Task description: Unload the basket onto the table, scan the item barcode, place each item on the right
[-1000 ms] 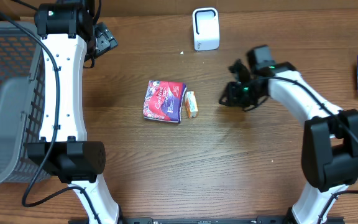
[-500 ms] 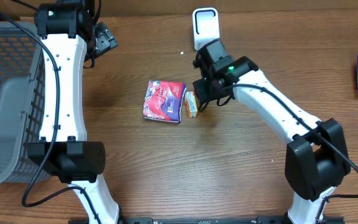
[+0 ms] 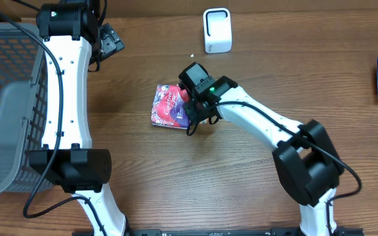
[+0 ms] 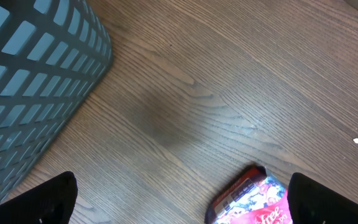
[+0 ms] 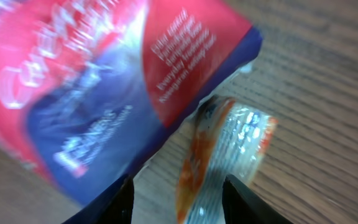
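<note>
Orange-wrapped packet [image 5: 229,155] is now framed between the parted fingers of the right pincer [image 5: 179,202]. It lies flat on the counter [image 5: 328,74] directly beneath the pincer, just beside the red and purple pouch [image 5: 92,93] and apparently touching it. The pouch fills the space to the upper left in the wrist view.

A second ago this pincer was hanging well away from both goods. Within that second it has been swung across, past the white scanner [image 3: 216,30], and brought over the seam where packet and pouch meet. In the overhead view the packet is almost wholly hidden under it. The jaws are seen apart and nothing is held; whether a fingertip already touches the wrapper cannot be told through the blur. The goods themselves have not been shifted.

The left pincer [image 4: 185,202] has been left where it was, spread wide and empty. The basket [image 4: 36,74] lies off to one side of it, and a corner of the pouch lies just ahead.

The approach is thus judged finished and the grasp not yet made. A closure on the packet is called for next, then a lift toward the scanner, which stands well beyond the right pincer. Because the pouch lies against the packet, it may be caught or dragged by one finger.
</note>
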Controlling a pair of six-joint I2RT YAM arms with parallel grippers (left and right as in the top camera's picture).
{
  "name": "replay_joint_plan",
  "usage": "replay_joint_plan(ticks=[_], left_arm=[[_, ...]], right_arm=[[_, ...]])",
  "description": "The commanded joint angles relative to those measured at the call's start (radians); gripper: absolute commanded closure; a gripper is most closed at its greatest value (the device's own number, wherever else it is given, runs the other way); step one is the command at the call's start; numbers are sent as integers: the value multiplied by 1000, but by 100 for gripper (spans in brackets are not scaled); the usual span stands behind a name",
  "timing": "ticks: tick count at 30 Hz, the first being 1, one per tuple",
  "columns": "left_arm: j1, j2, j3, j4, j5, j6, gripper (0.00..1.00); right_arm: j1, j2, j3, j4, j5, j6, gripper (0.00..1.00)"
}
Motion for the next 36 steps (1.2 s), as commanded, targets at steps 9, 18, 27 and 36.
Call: replay_joint_plan(ticks=[9,18,27,36], left_arm=[[2,14,7,-3,-3,-9,0],[2,14,8,-3,-3,-9,0],[2,14,7,-3,-3,-9,0],[2,14,7,-3,-3,-9,0]], right_arm=[[-45,32,13,-54,237,-1,53],[-121,32,13,-59,41,2,53],[-222,32,13,-28,-371,5,50],[-234,53,-42,8,-332,95,48]])
